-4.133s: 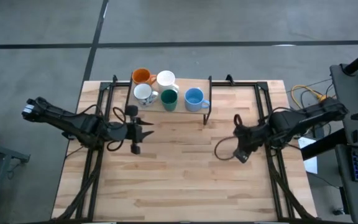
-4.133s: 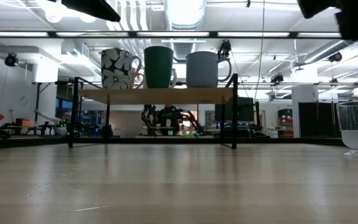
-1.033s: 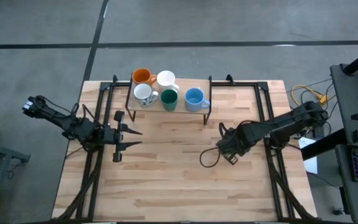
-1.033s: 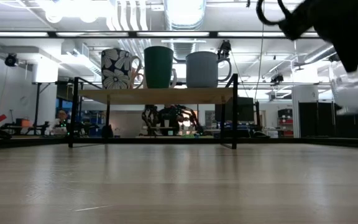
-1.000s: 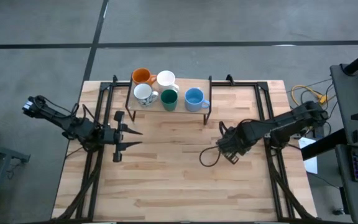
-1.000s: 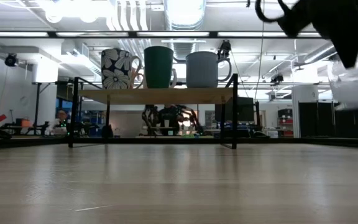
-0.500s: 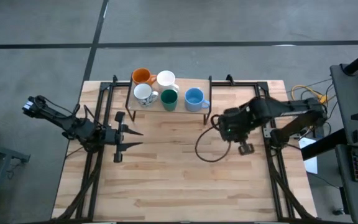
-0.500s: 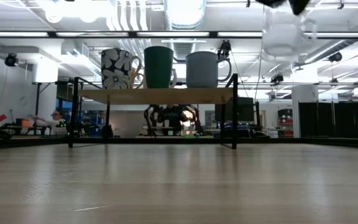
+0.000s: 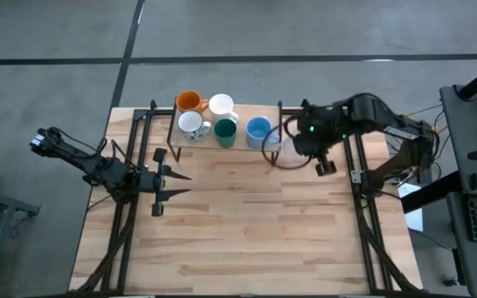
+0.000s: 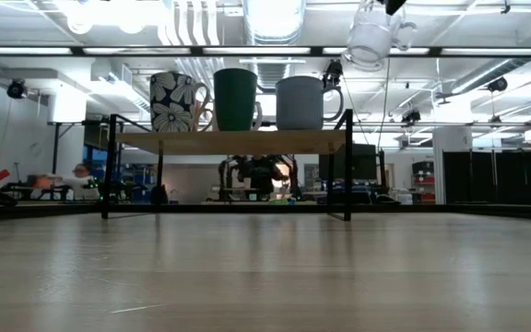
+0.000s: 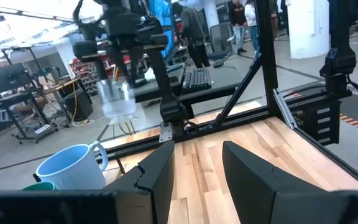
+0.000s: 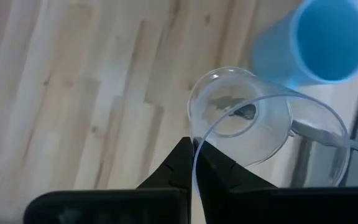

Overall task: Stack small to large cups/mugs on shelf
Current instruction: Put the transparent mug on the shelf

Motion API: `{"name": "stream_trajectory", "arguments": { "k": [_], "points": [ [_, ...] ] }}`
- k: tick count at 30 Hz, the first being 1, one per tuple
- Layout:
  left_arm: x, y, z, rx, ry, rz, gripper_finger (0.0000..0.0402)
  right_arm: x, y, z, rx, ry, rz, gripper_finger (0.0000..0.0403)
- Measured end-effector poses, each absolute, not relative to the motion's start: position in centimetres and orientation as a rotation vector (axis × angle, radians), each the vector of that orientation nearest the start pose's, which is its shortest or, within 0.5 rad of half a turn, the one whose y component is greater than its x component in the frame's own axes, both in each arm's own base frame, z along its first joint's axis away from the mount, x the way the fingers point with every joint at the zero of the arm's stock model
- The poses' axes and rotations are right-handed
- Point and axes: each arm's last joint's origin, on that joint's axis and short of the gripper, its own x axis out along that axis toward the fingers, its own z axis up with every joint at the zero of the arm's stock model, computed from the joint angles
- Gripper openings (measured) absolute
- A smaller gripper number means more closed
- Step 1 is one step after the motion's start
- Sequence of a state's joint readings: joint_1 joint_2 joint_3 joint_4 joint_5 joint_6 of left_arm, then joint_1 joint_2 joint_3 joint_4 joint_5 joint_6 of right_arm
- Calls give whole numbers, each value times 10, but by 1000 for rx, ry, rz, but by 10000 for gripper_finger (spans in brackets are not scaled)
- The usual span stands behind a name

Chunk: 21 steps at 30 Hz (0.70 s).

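Your right pincer (image 12: 192, 163), clenched on the clear glass (image 10: 373, 35), has carried it up beside the light blue mug (image 9: 258, 130) over the light-wood shelf (image 10: 231, 142); set-down comes next.

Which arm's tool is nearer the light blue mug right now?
Right. The right tool, holding the clear glass, hangs just beside the light blue mug; the left tool waits well off, past the shelf's other end.

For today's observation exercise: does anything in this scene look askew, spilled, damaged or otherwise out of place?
Only the clear glass stands out: it hangs tilted in the air, pinched at its rim by the right gripper, above the shelf end by the light blue mug. The other mugs stand upright; nothing looks spilled or damaged.
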<state>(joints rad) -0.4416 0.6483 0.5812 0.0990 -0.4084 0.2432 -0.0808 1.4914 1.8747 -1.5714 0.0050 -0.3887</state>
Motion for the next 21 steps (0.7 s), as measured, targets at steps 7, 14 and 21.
{"name": "stream_trajectory", "arguments": {
  "k": [7, 14, 21],
  "points": [
    [147, -56, 309, 252, -34, -6, 122, 232, -40, 442, -354, 1133, 85, 9],
    [153, -57, 314, 326, -95, 66, 122, 226, -56, 450, -419, 1126, 30, 8],
    [153, -54, 317, 388, -93, 167, 122, 224, -73, 448, -464, 1141, 20, 8]
  ]
}}
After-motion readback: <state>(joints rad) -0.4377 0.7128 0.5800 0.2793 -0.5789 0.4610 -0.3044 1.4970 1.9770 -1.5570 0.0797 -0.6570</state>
